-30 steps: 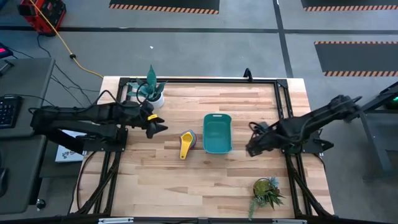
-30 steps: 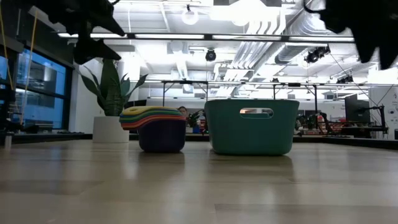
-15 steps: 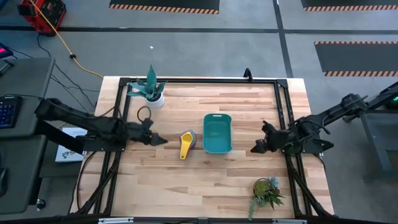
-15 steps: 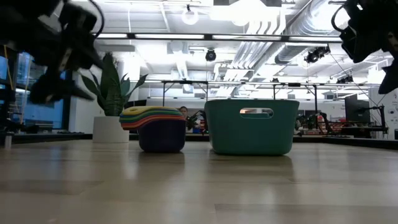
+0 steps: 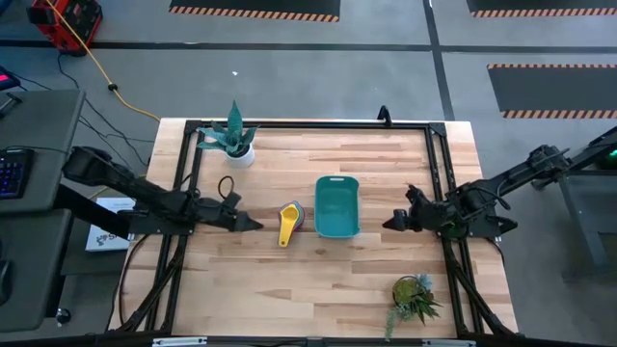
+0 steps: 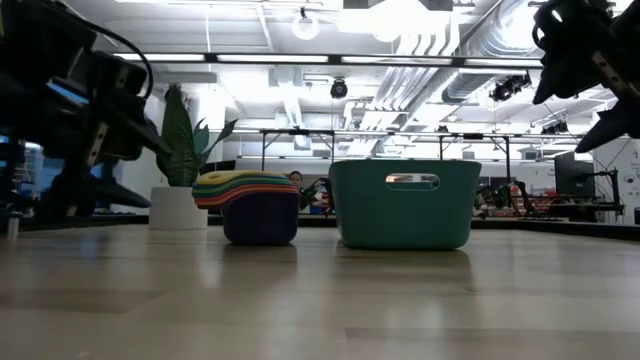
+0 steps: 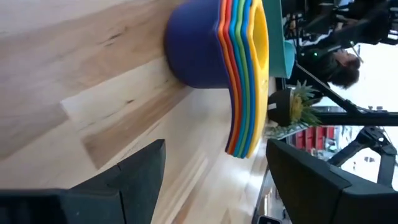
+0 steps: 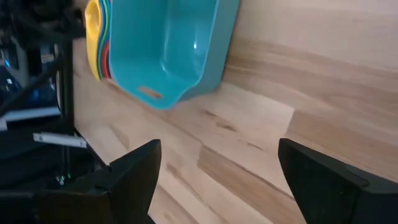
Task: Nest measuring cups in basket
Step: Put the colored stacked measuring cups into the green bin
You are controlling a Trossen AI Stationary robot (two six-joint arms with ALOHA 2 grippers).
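The measuring cups (image 5: 290,221) stand nested in one stack on the table just left of the teal basket (image 5: 336,206), yellow on top and dark blue at the bottom; the stack rests on its dark blue base (image 7: 193,43). My left gripper (image 5: 253,225) is open and low, left of the stack, pointing at it. My right gripper (image 5: 390,225) is open, right of the basket, pointing at it. In the low view the stack (image 6: 247,205) and basket (image 6: 404,203) stand side by side.
A potted plant in a white pot (image 5: 235,142) stands at the far left of the table. Another small potted plant (image 5: 414,297) stands at the near right. The black frame rail (image 5: 436,183) runs along the table's edges.
My left gripper has gone down and toward the table's near edge. My right gripper has come down a little, staying right of the basket. The cups and the basket have not moved.
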